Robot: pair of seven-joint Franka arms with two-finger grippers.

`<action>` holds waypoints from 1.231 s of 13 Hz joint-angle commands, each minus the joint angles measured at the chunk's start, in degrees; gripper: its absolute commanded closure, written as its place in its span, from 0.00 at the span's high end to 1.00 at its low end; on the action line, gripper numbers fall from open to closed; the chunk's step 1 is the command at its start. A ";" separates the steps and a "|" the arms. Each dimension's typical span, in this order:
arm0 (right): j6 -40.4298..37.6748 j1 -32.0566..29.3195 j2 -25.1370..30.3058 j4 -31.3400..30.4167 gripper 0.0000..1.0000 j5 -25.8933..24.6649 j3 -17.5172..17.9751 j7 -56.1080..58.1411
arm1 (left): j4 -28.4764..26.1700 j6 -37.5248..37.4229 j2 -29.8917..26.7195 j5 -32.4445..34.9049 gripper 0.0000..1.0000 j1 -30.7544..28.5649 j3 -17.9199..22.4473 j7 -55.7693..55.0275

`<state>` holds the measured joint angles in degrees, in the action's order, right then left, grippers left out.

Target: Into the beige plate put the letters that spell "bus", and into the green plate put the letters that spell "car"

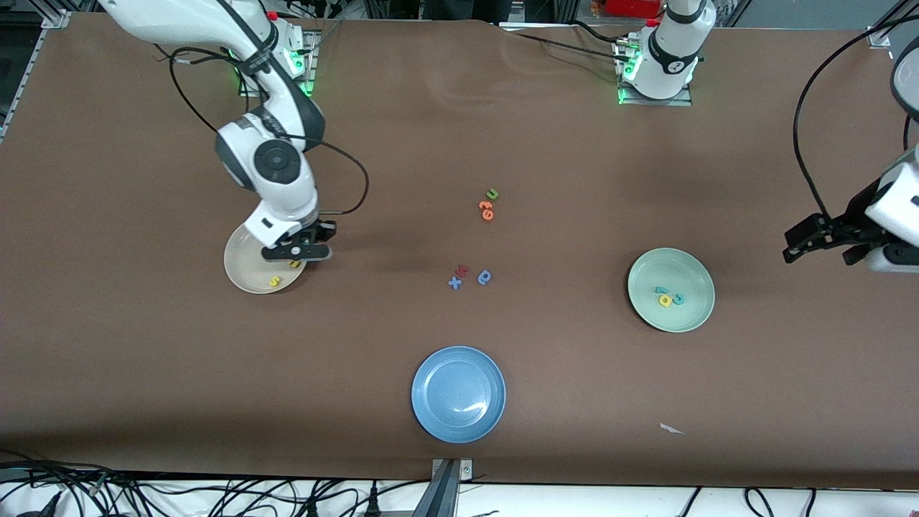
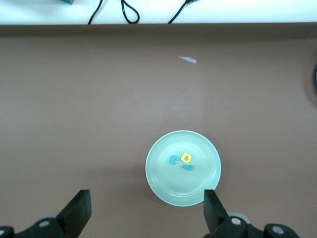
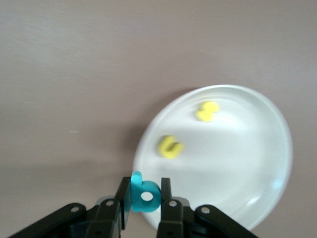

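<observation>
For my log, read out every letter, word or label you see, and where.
teal "b": in the right gripper, over the rim of the beige plate.
yellow "u", yellow "s": in that plate.
teal "c", yellow "a": in the green plate.
green "u", blue "x": on the table.
Other letters: too small to read.

Bright, even overhead light. The round glossy blue plate (image 1: 458, 394) shows glare toward five o'clock; soft shadows edge the brown matte worktop (image 1: 143, 345); the right wrist view is slightly blurred.
</observation>
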<state>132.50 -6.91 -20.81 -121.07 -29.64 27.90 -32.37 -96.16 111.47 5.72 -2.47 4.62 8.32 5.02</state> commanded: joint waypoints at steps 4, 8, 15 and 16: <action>-0.58 -4.60 2.97 -2.76 0.46 0.46 0.40 7.50 | -2.10 -2.56 -3.61 3.61 1.00 0.13 -0.94 3.57; -0.84 -4.60 2.97 -2.59 0.86 0.72 0.23 7.41 | -2.19 -3.71 -5.28 3.35 1.00 0.13 -0.94 3.86; -20.49 -3.90 3.50 14.86 0.90 11.78 1.81 12.22 | -1.49 -8.54 -5.98 3.08 1.00 -0.49 -2.17 4.74; -24.53 -3.81 3.67 18.73 0.90 13.80 1.55 14.59 | -1.49 -9.24 -5.98 3.17 1.00 -0.40 -2.26 4.65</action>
<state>114.97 -10.91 -17.45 -108.97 -19.55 29.39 -22.12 -96.64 103.31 1.07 -0.64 4.54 6.45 8.43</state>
